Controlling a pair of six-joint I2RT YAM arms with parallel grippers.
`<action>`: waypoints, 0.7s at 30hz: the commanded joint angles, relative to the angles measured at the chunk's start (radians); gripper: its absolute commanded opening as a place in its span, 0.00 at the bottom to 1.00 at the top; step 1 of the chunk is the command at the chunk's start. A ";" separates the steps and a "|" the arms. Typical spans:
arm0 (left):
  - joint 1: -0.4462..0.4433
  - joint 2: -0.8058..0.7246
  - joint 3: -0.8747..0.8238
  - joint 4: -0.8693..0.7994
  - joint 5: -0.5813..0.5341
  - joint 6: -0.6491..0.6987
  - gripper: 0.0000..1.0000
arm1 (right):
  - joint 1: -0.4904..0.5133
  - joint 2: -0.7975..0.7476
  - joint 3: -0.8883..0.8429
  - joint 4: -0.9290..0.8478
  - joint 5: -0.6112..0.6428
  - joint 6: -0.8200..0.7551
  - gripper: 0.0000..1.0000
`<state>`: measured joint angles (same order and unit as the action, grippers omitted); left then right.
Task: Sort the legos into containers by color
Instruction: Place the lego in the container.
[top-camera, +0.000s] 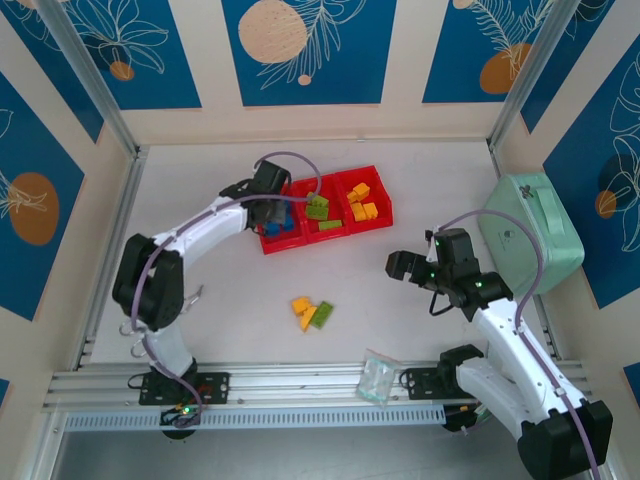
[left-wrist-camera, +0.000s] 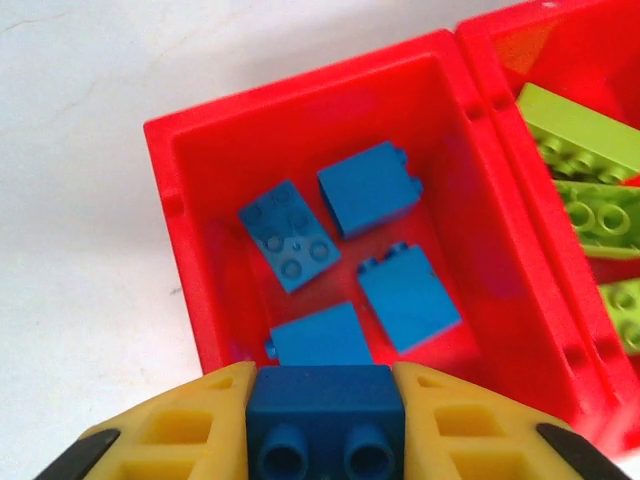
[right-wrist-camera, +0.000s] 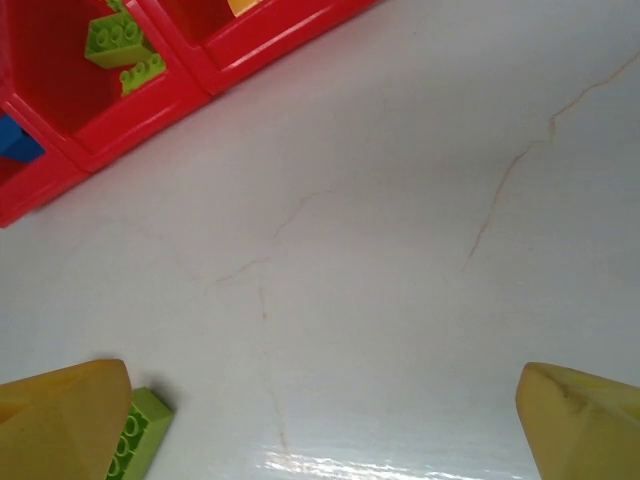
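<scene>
The left gripper (left-wrist-camera: 325, 400), clamped on a blue lego (left-wrist-camera: 325, 440), hangs over the near edge of the red tray's (left-wrist-camera: 165, 190) left-end compartment, where four more blue legos (left-wrist-camera: 370, 190) lie just ahead of its jaws.

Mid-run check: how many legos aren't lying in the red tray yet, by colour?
Orange-yellow legos, loose: 2
Lime green lego, loose: 1
Blue lego, held in the left gripper: 1
Total: 4
</scene>
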<state>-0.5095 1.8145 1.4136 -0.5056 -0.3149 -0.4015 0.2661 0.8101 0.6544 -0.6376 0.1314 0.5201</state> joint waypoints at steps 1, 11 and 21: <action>0.022 0.044 0.066 -0.043 0.021 0.018 0.27 | -0.004 -0.030 0.002 -0.034 0.002 -0.033 0.99; 0.025 0.082 0.096 -0.024 0.056 -0.011 0.41 | -0.021 -0.018 -0.001 -0.049 -0.026 -0.020 0.99; 0.025 -0.051 0.041 -0.021 0.045 -0.011 0.73 | -0.019 -0.030 0.017 -0.037 -0.130 0.017 1.00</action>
<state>-0.4881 1.8576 1.4731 -0.5167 -0.2699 -0.4118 0.2474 0.7891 0.6525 -0.6701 0.0849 0.5240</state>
